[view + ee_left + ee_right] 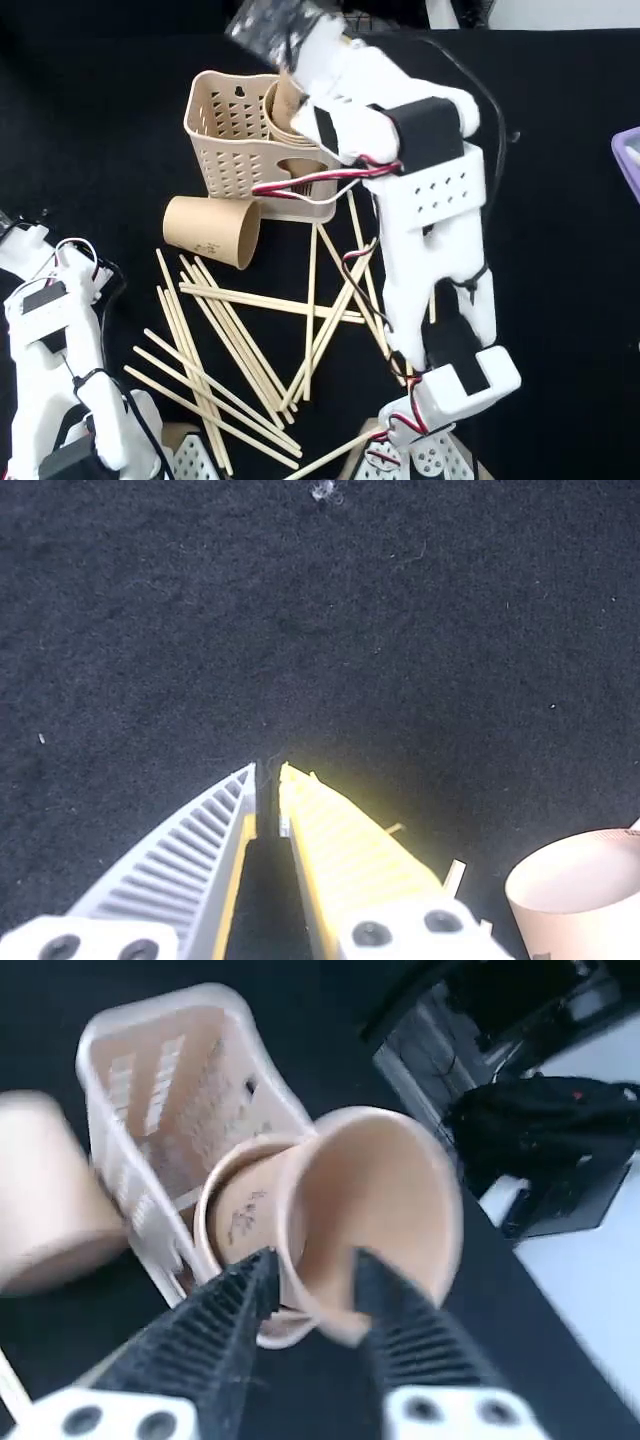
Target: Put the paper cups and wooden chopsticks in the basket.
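Note:
A beige slotted basket (225,150) stands at the back of the black table, and in the right wrist view the basket (150,1070) holds a stack of paper cups (235,1222). Over it my right gripper (315,1285) is opening at the rim of another paper cup (385,1195), which sits tilted in the stack. In the high view these cups (283,108) show in the basket's right corner. One more paper cup (212,230) lies on its side in front of the basket. Several wooden chopsticks (250,330) lie scattered across the table. My left gripper (267,772) is shut and empty, low over bare cloth at the left.
The lying cup's rim (580,890) shows near my left gripper. A purple container (628,150) sits at the right edge. Red, white and black wires hang from the right arm over the basket's front wall. Both arm bases stand at the front edge.

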Robot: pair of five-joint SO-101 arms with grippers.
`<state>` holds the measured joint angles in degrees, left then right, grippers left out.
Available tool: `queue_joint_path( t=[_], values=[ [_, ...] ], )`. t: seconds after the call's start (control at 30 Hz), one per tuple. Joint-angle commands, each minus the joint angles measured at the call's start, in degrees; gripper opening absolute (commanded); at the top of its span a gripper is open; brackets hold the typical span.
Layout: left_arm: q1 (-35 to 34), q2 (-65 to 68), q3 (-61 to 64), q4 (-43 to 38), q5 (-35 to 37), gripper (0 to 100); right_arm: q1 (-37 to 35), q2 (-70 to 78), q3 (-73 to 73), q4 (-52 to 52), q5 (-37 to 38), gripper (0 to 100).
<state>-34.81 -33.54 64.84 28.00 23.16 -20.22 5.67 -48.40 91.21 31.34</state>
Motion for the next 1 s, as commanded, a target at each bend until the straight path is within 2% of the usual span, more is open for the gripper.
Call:
queue_joint_path(
  t=[0.0,0.1,0.23,0.3,0.47,0.57,0.97],
  values=[
    [0.13,-1.49,-0.92,-0.97,0.35,5,-2.29,-0.22,-5.58,-1.41,-7.82,31.7],
    [0.13,-1.49,-0.84,-0.97,0.35,5,-4.57,-0.31,-8.84,0.97,-8.44,30.0],
    [0.13,-1.49,-0.84,-0.97,0.35,5,-10.55,-0.31,-14.02,10.11,-8.00,25.2],
    [0.13,-1.49,-0.92,-0.97,0.35,5,-12.57,-1.01,-13.14,10.11,-8.09,23.6],
    [0.04,-1.49,-0.84,-0.97,0.35,5,-17.49,-5.85,-0.66,10.02,-8.97,23.0],
    [0.04,-1.49,-0.92,-0.97,0.35,5,-20.92,-10.24,12.09,8.70,-13.45,23.3],
    [-5.14,-1.49,-1.89,-0.62,0.79,5,-24.26,-29.14,70.81,-28.57,-34.02,23.1]
  ],
)
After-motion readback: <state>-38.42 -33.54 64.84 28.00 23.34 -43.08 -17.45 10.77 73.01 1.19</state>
